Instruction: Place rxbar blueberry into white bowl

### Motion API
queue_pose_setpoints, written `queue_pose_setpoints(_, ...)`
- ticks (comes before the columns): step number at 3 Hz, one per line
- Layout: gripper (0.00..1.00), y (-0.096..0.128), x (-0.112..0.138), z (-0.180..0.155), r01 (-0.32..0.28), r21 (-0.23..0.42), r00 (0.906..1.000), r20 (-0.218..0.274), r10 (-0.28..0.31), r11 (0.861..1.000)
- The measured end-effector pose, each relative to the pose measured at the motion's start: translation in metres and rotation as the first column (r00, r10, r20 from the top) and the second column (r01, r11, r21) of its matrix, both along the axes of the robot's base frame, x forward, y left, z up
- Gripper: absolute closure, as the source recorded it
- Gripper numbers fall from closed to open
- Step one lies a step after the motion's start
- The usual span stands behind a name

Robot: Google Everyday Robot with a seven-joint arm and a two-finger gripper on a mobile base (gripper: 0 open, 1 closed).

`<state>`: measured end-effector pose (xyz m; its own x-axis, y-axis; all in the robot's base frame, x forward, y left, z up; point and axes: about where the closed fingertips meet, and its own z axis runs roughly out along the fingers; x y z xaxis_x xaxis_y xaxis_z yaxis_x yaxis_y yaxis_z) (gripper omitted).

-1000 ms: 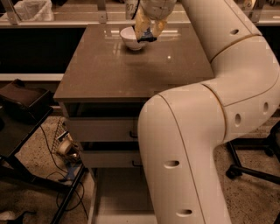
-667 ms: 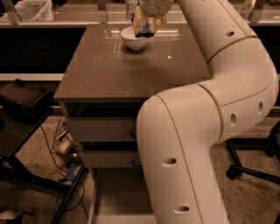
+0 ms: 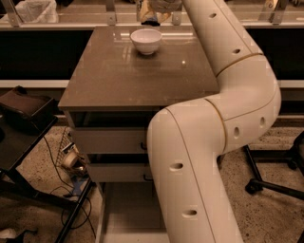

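Cream-white arm [image 3: 199,156], dark holes (gold seams); end effector [image 3: 154,8], seemingly pale, at top edge.

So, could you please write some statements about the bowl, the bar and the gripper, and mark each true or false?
1. The white bowl stands upright on the table. True.
2. The rxbar blueberry lies inside the bowl. False: it hangs in the jaws, above the table, behind the bowl.
3. The gripper is at the top edge of the view. True.
4. The bowl sits at the table's near edge. False: it sits near the far edge.
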<state>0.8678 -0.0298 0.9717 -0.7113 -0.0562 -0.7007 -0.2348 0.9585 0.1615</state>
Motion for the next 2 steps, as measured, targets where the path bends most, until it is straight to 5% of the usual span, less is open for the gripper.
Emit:
queue_pose_setpoints(1, 1.00, 0.0027, 0.0267, -0.0179, 0.029, 0.017, 0.9988, 0.039, -0.030, 0.999)
queue_pose_setpoints(2, 1.00, 0.0027, 0.0267, -0.0179, 0.029, 0.017, 0.9988, 0.039, -0.030, 0.999)
